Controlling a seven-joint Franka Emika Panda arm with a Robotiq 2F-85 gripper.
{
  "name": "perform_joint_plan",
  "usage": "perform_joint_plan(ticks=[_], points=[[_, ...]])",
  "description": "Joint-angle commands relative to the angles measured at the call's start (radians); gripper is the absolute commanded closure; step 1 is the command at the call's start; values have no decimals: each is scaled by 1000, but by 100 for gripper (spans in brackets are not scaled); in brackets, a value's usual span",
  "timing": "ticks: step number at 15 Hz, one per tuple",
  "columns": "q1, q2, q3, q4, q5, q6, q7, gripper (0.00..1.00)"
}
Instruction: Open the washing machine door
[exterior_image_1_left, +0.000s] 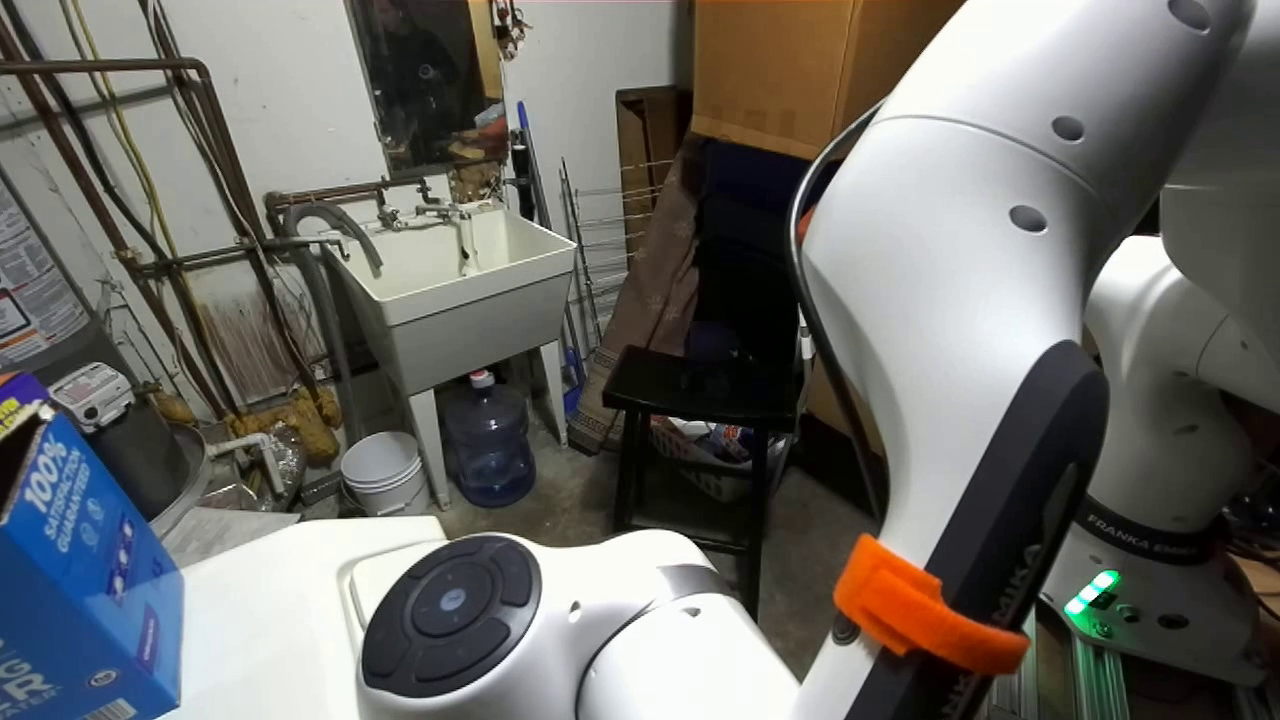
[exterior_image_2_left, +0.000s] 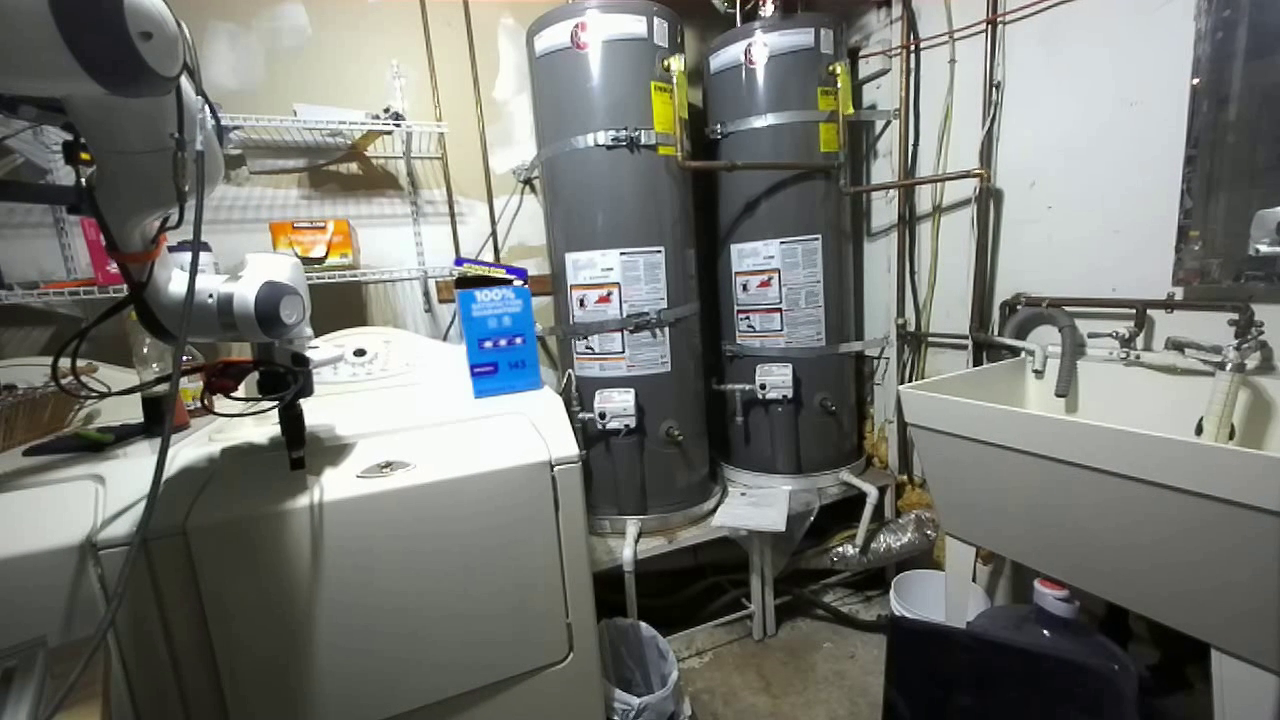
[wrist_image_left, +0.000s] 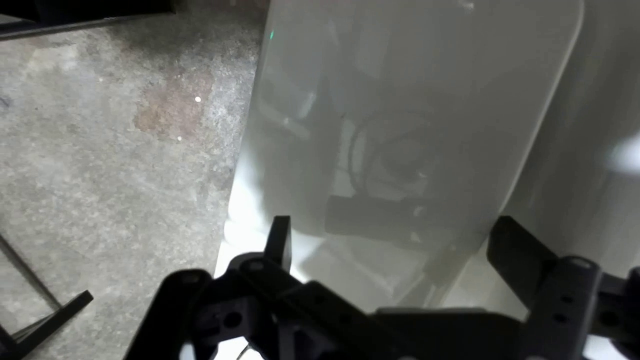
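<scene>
- Gripper (wrist_image_left: 389, 231) spread, nothing held.
- Door (wrist_image_left: 400, 135) looks closed, under the gripper; one finger (wrist_image_left: 518, 260) is at its edge, can't tell if touching.
- I read this as lining up.
- Next I need to hook an edge and lift.

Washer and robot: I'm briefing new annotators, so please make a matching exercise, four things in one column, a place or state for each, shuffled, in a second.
1 gripper    A around the arm
2 door    B on the washer
3 blue box    C jaws apart
4 orange strap    D closed

Pairs: 1-C; 2-D; 3-B; 4-A
</scene>
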Motion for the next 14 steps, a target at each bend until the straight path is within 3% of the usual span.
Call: perform_joint_plan(ticks=[1, 8, 14], points=[[-10, -45, -19, -43, -8, -134, 9, 0], [-69, -141, -76, -196, -43, -355, 79, 0], [-164, -269, -97, -306, -126, -360, 181, 0]])
